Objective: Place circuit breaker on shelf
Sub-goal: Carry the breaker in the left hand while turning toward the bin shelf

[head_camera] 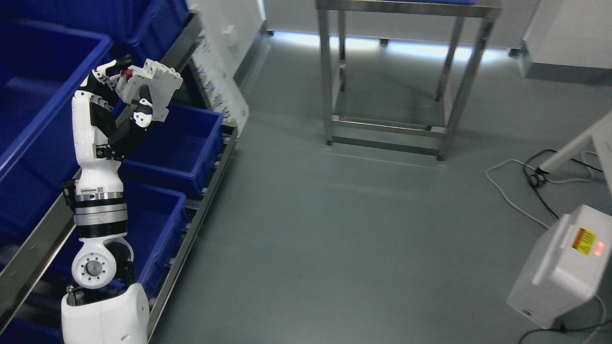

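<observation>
Left arm raised beside the shelf, circuit breaker in hand.

The left arm (pixel 98 248) rises from the lower left corner along the sloping metal shelf (pixel 28 258) of blue bins (pixel 184 148). The left hand (pixel 112 112) has its fingers curled around the white circuit breaker (pixel 150 91), held tilted in the air above the bins, its red switch (pixel 127 73) just showing.

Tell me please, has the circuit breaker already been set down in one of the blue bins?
No, the left hand holds the circuit breaker raised above the blue bins.
</observation>
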Controlling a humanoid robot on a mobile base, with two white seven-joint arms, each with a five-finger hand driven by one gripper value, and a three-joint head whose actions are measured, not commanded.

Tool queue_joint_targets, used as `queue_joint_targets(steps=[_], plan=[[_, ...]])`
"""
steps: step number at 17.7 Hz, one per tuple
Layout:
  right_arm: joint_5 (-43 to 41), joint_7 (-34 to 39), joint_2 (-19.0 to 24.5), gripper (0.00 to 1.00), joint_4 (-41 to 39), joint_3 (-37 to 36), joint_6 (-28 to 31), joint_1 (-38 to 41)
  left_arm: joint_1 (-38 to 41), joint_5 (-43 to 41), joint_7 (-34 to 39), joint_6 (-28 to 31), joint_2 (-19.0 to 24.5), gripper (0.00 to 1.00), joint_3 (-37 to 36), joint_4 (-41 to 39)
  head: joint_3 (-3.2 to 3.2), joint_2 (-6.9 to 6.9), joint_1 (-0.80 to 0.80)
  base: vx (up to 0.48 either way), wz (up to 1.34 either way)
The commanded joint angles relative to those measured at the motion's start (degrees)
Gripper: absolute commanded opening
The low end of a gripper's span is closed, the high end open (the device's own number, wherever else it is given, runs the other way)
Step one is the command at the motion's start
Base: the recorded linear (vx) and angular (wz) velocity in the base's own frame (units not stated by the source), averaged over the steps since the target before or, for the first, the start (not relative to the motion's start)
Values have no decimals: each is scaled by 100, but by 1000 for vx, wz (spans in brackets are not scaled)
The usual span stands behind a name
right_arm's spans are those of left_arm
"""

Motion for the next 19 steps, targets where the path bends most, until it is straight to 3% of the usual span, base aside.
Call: queue_joint_targets(steps=[1,3,7,16,19], plan=[[0,24,-100,100,0,0,-4,-2,-765,1,-13,479,210,1,-11,-23,0,0,0,-231,779],[0,24,-100,100,0,0,-4,-2,-1021,-34,-48,866,552,1,-20,-23,0,0,0,-218,1014],[0,24,-100,100,0,0,-4,-2,-1592,-140,-320,1438,1659,2,-203,47,0,0,0,-102,927],[0,24,-100,100,0,0,-4,-2,-1611,-341,-1093,1422,3259,4,-433,329,0,0,0,18,441],[0,24,-100,100,0,0,-4,-2,-1585,-806,-1550,1413,3366,4,-424,652,0,0,0,80,288]])
